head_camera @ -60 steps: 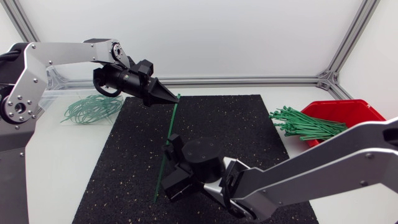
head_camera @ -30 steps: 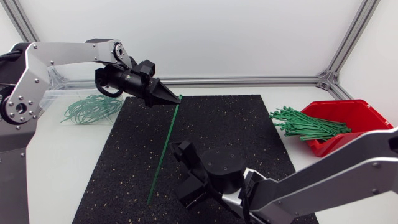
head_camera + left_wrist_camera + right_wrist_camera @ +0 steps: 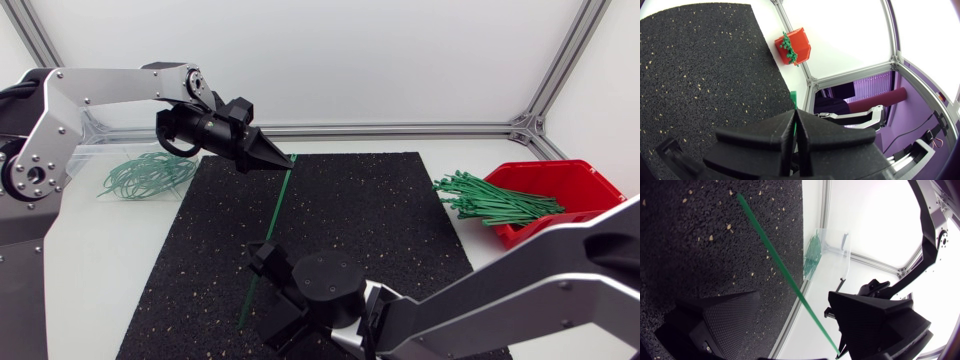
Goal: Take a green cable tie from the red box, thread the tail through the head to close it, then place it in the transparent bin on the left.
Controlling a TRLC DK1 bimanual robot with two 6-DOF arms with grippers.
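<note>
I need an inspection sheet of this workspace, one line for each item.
Surface: black speckled mat on a white table.
Job's things: one unclosed green cable tie hangs from the left gripper toward the mat; more ties heaped at the red box; looped ties in the transparent bin.
Clutter: nothing seen.
Grippers: left gripper shut on the tie's upper end; right gripper open, near its lower part.
Cables: black cable loop at the left wrist.
Surroundings: metal frame rail along the table's far edge.

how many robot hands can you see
2. The left hand grips one end of the green cable tie; the right hand is open, the tie passing between its fingers.
</note>
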